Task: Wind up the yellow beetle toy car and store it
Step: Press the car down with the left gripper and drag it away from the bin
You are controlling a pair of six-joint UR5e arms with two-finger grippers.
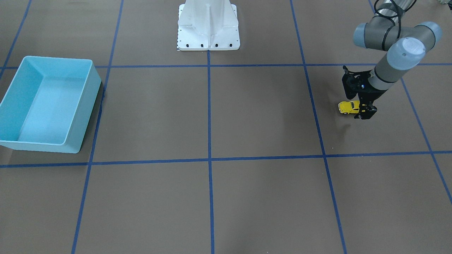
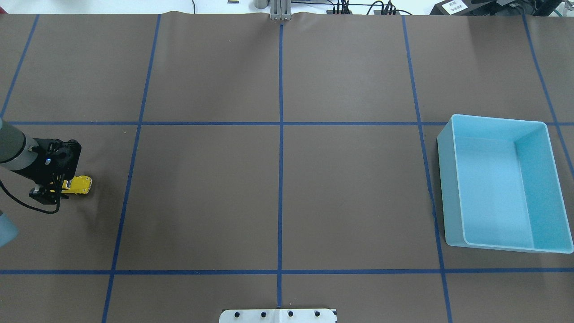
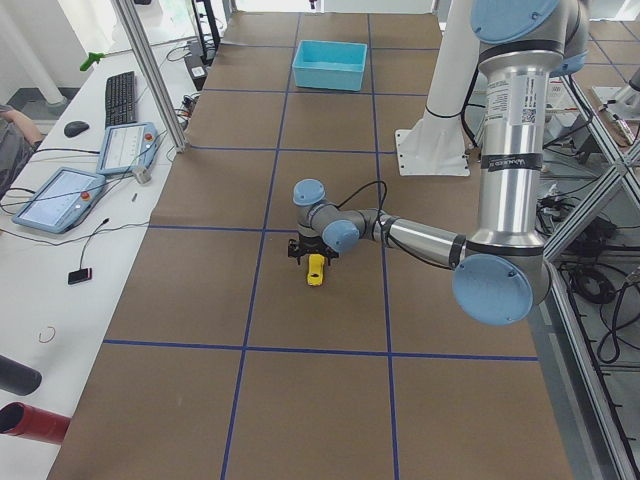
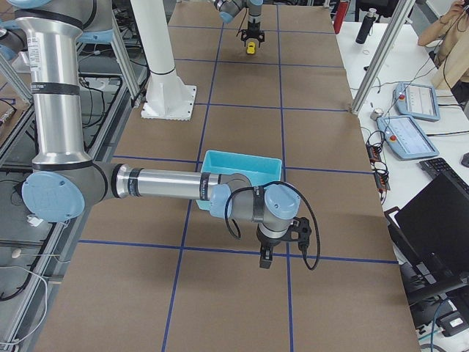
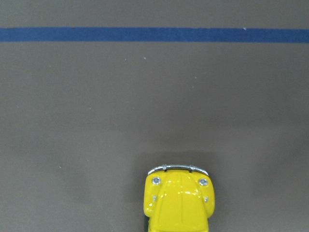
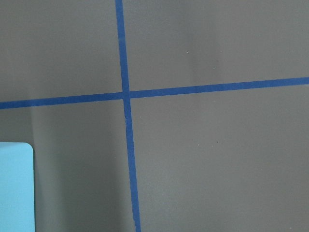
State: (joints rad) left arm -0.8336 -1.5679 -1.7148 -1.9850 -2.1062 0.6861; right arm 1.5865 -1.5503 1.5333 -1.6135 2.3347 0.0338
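The yellow beetle toy car (image 1: 349,107) sits low at the table on the robot's left side. It also shows in the overhead view (image 2: 80,184) and, nose forward, at the bottom of the left wrist view (image 5: 179,203). My left gripper (image 1: 364,112) points down with its fingers open over the car's rear end (image 2: 50,192). My right gripper (image 4: 265,258) hangs over the table just beyond the light blue bin (image 4: 242,167); it shows only in the exterior right view, and it is open.
The light blue bin (image 2: 444,179) stands empty at the far right of the table (image 1: 86,113); its corner shows in the right wrist view (image 6: 14,188). Blue tape lines grid the brown table. The white robot base (image 1: 208,26) stands at the table's edge.
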